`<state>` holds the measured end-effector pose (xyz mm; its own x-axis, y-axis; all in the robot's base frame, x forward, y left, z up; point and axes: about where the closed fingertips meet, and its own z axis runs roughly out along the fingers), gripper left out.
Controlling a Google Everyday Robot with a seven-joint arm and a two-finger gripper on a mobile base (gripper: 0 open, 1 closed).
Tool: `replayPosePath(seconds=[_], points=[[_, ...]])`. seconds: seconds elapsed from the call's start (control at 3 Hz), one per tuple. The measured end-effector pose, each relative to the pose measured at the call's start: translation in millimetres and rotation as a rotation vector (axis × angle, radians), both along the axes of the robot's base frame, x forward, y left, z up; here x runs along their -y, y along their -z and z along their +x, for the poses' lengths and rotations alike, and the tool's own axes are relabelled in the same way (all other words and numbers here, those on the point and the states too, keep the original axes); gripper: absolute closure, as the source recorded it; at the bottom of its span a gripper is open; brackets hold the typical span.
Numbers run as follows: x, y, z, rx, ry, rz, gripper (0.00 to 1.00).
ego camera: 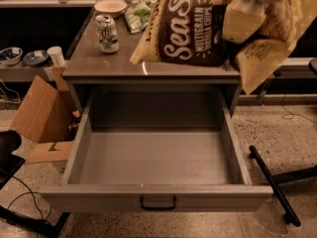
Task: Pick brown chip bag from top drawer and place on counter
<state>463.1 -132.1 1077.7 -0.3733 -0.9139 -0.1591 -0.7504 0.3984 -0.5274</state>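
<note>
end effector (243,29): top right, pinching chip bag (190,29) | chip bag: held in air above desk (94,64) front edge | drawer (156,157): pulled open below | can (107,32): on desk

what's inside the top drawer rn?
Only bare grey floor shows in the drawer; its front panel hides the nearest strip. The end effector holds the bag above the counter.

Yellow, brown-panelled chip bag (188,33) in cream jaws top right; grey drawer (153,157).
</note>
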Motion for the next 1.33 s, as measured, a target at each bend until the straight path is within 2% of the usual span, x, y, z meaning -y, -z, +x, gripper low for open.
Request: replayPosePath(seconds=[0.33,0.67,1.0,1.33], points=[[13,-3,70,0.068,-0.061,0.005,1.00],[36,4,161,0.126,-0.069,0.014,1.00],[56,23,261,0.203,-0.032,0.148,1.00],[45,52,316,0.222,-0.034,0.258,1.00]])
